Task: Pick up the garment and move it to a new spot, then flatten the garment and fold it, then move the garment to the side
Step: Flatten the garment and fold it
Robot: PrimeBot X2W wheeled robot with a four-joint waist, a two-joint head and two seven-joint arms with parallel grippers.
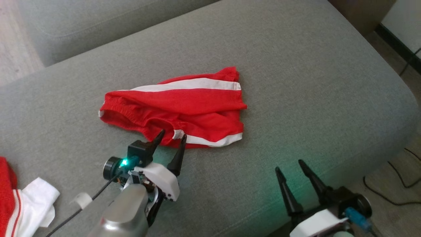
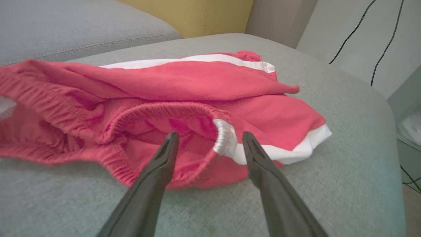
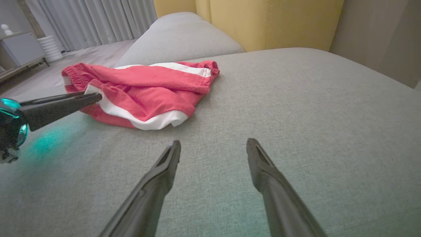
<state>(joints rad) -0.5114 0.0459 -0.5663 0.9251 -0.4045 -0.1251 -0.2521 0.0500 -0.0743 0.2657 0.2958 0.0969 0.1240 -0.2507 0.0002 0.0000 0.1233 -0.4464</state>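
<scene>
red shorts [image 1: 184,102] crumpled on sofa cushion [image 1: 312,82] | left gripper [image 1: 173,134] released, tips at waistband, shorts' 6 o'clock | right gripper [image 1: 289,165] released, apart at 4 o'clock

Garment [image 1: 177,105] on cushion [image 1: 312,98], left fingers [image 1: 179,153] at its near edge, right fingers [image 1: 285,191] well apart rightward, other clothes [image 1: 33,200] far left

Home living room: sofa [image 1: 296,65], curtains [image 3: 98,19]

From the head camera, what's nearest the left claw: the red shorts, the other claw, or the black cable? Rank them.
1. Red shorts, at the fingertips of the left gripper.
2. Right gripper, off to its right.
3. Black cable, far off at the right edge.
</scene>
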